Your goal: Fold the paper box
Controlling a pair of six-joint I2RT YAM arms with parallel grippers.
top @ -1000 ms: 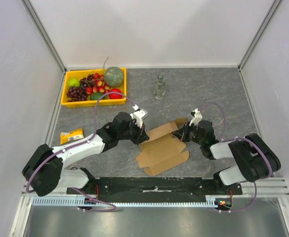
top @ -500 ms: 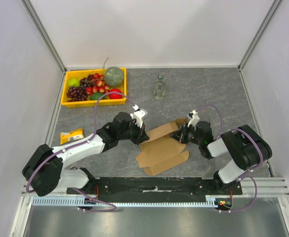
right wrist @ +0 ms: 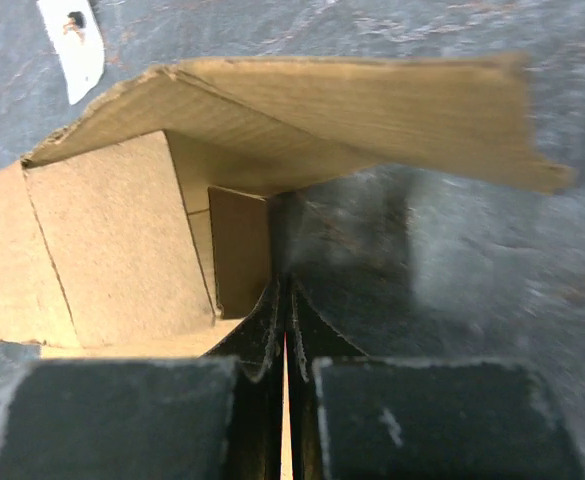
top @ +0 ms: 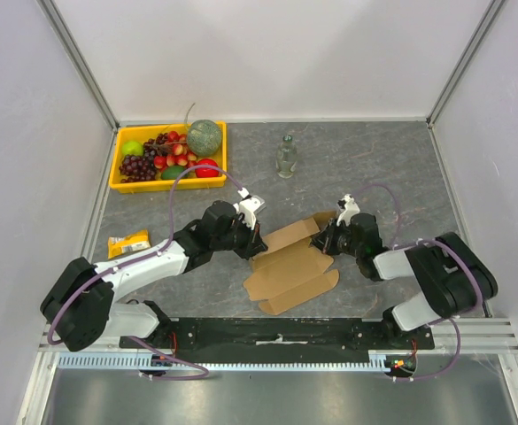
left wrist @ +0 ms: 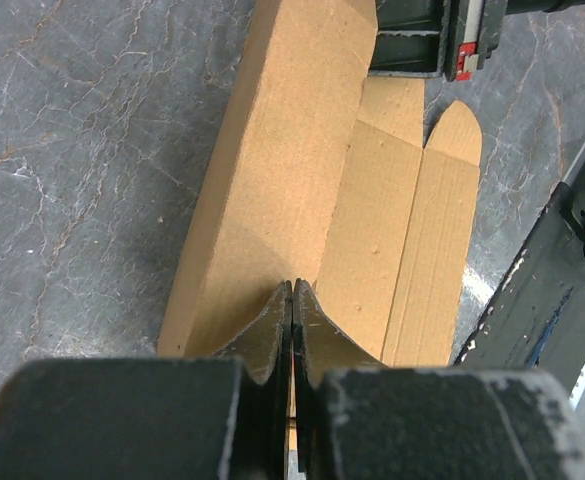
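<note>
It was a robotics lab test cell, a grey stone-look table (top: 391,177) closed in by plain white panels (top: 267,53) on aluminium posts (top: 81,66), left arm (top: 143,266) and right arm (top: 418,274) bolted to a black rail (top: 276,332) along the table's near edge, purple cable (top: 174,190) looping exposed.

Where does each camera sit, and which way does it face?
Top: above, behind the bases, looking down at the table; left arm and right arm show.
Left wrist: on that arm, facing along the closed left claw over the box.
Right wrist: on that arm, facing past the closed right claw under a raised flap.
Shared: every view shows the box.
</note>
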